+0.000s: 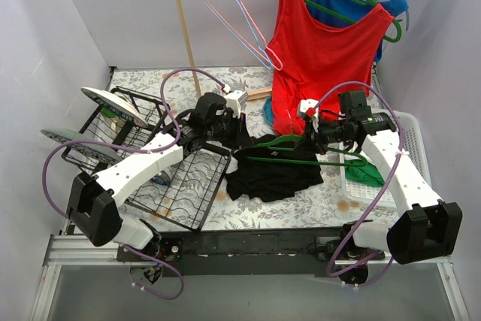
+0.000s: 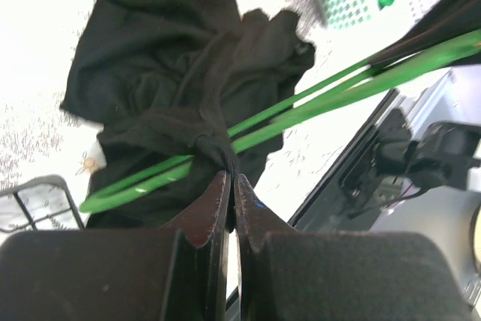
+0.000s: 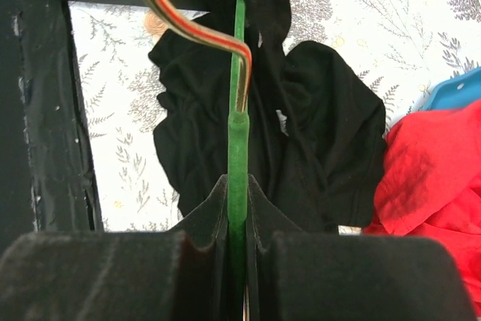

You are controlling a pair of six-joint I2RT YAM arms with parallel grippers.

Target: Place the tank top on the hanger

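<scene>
The green plastic hanger (image 2: pixel 353 93) with a triangular frame is gripped by the right hand (image 3: pixel 237 199), whose two dark fingers are clenched on one of its green bars. Seen from that hand, the hanger's long axis points straight ahead, away from the fingertips and over the clothing beyond. From above, the axis lies nearly level across the bench (image 1: pixel 248 80), running from the right hand toward the left hand (image 2: pixel 231 186).

The plain black tank top (image 1: pixel 274 177) of soft fabric is spread in a crumpled heap on the bench, directly ahead of both hands and between them. No clear long axis can be made out in it. A gathered fold of its fabric is pinched at the very tips of the left hand, whose fingers are pressed almost together. That bunched fold is wrapped around the hanger's bars just beyond those fingertips, while the bulk of the garment lies farther out, under the hanger.

A red tank top (image 1: pixel 323 50) is hung beyond the right hand, its hem next to the black fabric. A black wire rack (image 1: pixel 188 186) is set under the left arm.
</scene>
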